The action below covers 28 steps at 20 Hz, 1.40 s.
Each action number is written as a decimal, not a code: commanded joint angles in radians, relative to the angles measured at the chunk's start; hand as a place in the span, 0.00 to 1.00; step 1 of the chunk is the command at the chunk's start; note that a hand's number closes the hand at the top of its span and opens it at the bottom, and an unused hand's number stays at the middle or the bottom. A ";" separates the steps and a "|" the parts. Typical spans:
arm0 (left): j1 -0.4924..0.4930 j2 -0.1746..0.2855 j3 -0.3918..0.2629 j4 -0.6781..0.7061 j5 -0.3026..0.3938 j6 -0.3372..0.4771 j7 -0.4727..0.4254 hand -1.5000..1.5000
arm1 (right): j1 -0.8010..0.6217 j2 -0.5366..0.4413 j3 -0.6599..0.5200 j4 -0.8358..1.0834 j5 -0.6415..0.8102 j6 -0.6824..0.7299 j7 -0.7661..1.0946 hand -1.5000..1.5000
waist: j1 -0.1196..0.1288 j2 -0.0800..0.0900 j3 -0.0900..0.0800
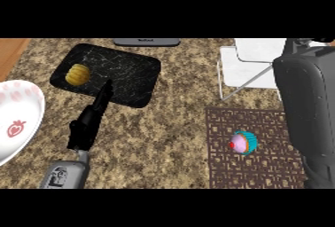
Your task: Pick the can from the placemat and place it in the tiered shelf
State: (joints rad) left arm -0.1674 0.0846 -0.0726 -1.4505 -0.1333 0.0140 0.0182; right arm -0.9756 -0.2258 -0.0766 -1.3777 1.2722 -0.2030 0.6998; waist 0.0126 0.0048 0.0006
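The speckled brown counter (163,133) carries a brown openwork placemat (274,170) at your lower right, and on it, near the middle, lies the one thing there: small and round, pink on top with a red spot and teal sides (243,142). It looks more like a cupcake than a can. Judge it light and easy to tip. If it is a can, expect stiff, smooth sides, so take it across the teal flank, low down, not by the top. The white shelf (252,66) stands just beyond the mat. Your right forearm (307,115) fills the right edge, and you cannot tell how its hand is set. Your left hand (91,119) is straight-fingered, fingers together, holding nothing, pointing at the black tray (131,66).
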 commanded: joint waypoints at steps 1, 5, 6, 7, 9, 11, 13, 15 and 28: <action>-0.054 0.004 0.019 -0.017 0.016 -0.005 0.051 0.50 | -0.020 0.047 -0.085 0.021 -0.117 -0.182 -0.057 1.00 | 0.008 0.003 0.001; -0.080 0.008 0.038 0.050 0.004 0.002 0.025 0.50 | -0.040 -0.005 -0.150 0.186 -0.211 -0.268 -0.193 1.00 | 0.001 0.002 0.000; -0.010 0.010 0.015 -0.027 0.018 -0.025 0.036 0.50 | -0.042 -0.031 -0.162 0.221 -0.238 -0.271 -0.237 1.00 | 0.005 -0.001 0.000; 0.018 -0.015 0.002 0.001 -0.014 0.016 -0.005 0.50 | 0.009 -0.039 -0.168 0.189 -0.282 -0.276 -0.287 1.00 | -0.001 -0.001 0.000; -0.013 0.018 0.035 0.024 0.022 -0.037 -0.016 0.50 | -0.055 -0.003 -0.144 0.264 -0.237 -0.324 -0.253 1.00 | 0.000 -0.002 -0.001; -0.034 0.011 0.050 0.054 0.017 -0.020 -0.010 0.50 | -0.021 -0.045 -0.162 0.221 -0.297 -0.265 -0.278 1.00 | -0.008 -0.003 -0.001; -0.051 -0.007 0.036 0.036 0.007 -0.010 0.001 0.50 | -0.054 -0.034 -0.153 0.268 -0.279 -0.318 -0.283 1.00 | -0.006 -0.003 -0.001; 0.008 0.030 0.041 0.003 0.016 -0.037 -0.014 0.50 | -0.011 -0.124 -0.151 0.351 -0.104 -0.247 -0.152 1.00 | -0.005 -0.003 -0.003; 0.066 0.018 0.014 -0.124 0.004 -0.041 0.056 0.50 | 0.078 -0.093 -0.216 0.181 -0.229 -0.322 -0.087 0.00 | -0.004 -0.006 0.000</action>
State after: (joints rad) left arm -0.1345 0.0787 -0.0605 -1.4915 -0.1463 0.0044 0.0346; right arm -0.9195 -0.3132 -0.2619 -1.1824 1.1149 -0.4927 0.6462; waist 0.0037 -0.0017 -0.0011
